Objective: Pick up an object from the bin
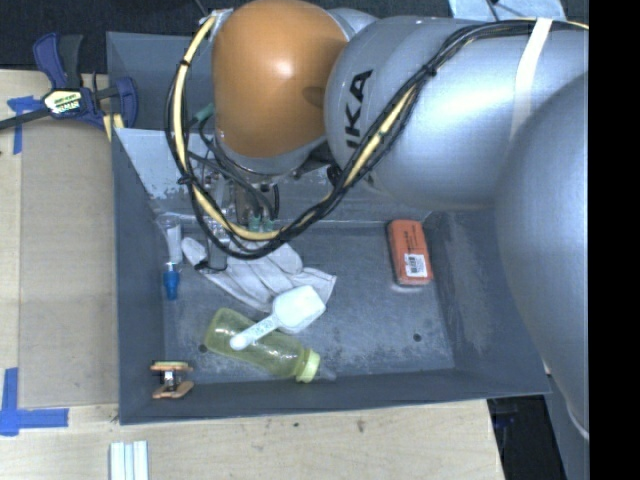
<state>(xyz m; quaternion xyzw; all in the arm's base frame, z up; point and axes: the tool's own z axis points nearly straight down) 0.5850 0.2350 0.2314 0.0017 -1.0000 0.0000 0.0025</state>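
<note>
Hovering above the white cloth [258,278] in the bin's [135,298] left half, the arm [440,108] hid whether its jaws were open.

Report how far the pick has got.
Done: the wrist is down in the bin, back left, over the white cloth. In hand: nothing seen lifted; the grip is hidden. Left: grasp and raise one thing; white scoop, green bottle and orange block lie on the floor.
</note>
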